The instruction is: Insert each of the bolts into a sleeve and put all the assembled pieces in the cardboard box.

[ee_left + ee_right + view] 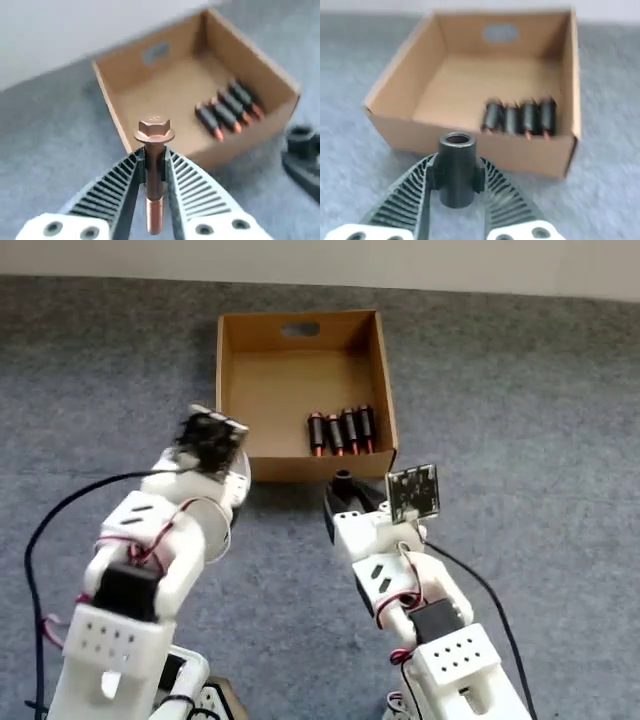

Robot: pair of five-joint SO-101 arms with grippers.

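My left tool (153,156) is clamped on a copper-coloured bolt (154,131), which it holds upright with the hex head above the fingers and the threaded end hanging below them. My right tool (456,172) is closed around a black sleeve (457,150), also upright, with its open bore facing up. In the high view that sleeve (344,480) sits just in front of the near wall of the cardboard box (290,468), toward its right end, while my left arm is by the box's near left corner. The box stands at the far middle of the grey table (520,390). Inside it I see four assembled pieces (342,431) lying side by side on the floor of the box, close to the near wall on the right
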